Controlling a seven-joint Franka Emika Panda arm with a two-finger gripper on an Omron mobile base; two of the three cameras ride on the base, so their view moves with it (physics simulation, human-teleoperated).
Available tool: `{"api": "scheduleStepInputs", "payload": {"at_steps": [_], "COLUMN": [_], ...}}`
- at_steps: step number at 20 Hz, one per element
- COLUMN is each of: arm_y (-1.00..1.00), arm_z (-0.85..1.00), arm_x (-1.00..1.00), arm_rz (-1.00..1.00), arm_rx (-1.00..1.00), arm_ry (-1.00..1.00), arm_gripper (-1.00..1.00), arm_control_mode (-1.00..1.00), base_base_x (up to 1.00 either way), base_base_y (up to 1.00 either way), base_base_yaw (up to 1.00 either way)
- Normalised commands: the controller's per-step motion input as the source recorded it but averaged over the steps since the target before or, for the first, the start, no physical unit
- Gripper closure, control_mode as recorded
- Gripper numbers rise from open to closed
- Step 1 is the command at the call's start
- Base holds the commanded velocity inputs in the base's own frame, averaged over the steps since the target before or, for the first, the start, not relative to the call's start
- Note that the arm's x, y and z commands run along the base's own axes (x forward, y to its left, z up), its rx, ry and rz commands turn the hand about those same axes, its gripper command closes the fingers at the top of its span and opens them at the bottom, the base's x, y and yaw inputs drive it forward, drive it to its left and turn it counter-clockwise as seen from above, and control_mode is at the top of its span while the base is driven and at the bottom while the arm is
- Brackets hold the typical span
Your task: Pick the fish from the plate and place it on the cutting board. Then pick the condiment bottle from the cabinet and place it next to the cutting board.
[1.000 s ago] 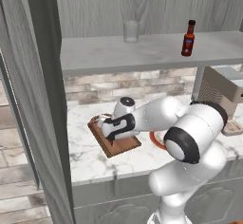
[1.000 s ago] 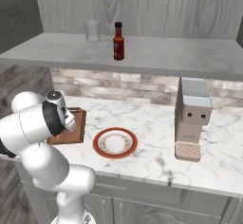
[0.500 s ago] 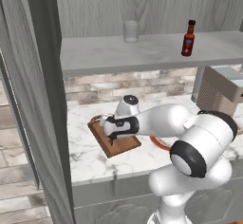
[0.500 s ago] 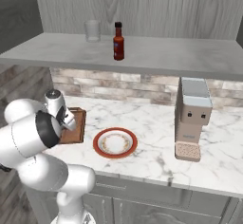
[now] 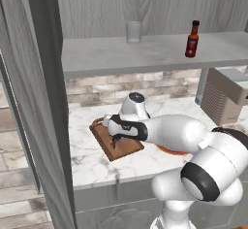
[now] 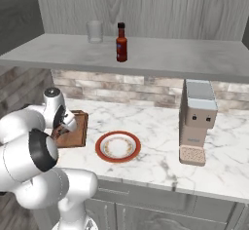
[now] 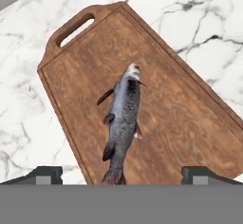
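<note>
Pale grey wood-grain cabinet (image 5: 41, 92) up top, marbled shelf across the wall, tall side panel at left in left base view. Marble counter (image 6: 160, 148) below, brick strip behind. Beige coffee machine (image 6: 195, 122) on the counter at right in right base view, well apart from the board. Brown wooden cutting board (image 7: 156, 123) flat on the counter, handle cut-out at top left in hand view; in right base view just left of the plate, partly behind the arm. Round plate (image 6: 118, 146) with orange-red rim and pale speckled centre on the counter, between board and coffee machine, nothing on it. Gripper (image 7: 121, 173) over the board, pointing down, jaws spread wide, dark fingertips (image 7: 45, 174) at either side of hand view, nothing between them, holding nothing. Clear glass (image 5: 133, 31) upright on the shelf. Condiment bottle (image 6: 121, 43) upright on the shelf, dark red-brown, black cap, near the glass, to its right. Fish (image 7: 123, 118) dark grey, lying flat along the middle of the board, head toward the handle end, tail toward the gripper, apart from both fingertips.
</note>
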Motion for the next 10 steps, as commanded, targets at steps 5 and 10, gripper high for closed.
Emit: {"api": "scheduleStepInputs", "payload": {"at_steps": [5,10], "arm_y": [-0.06,-0.10], "arm_z": [0.21,0.14], "arm_x": [-0.22,-0.22], "arm_rz": [0.04,0.05], "arm_rx": [0.00,-0.03], "arm_ry": [0.00,0.00], "arm_gripper": [-1.00,-1.00], "arm_control_mode": [-1.00,-1.00], "base_base_x": [0.00,0.00], "base_base_y": [0.00,0.00], "base_base_yaw": [0.00,0.00]}}
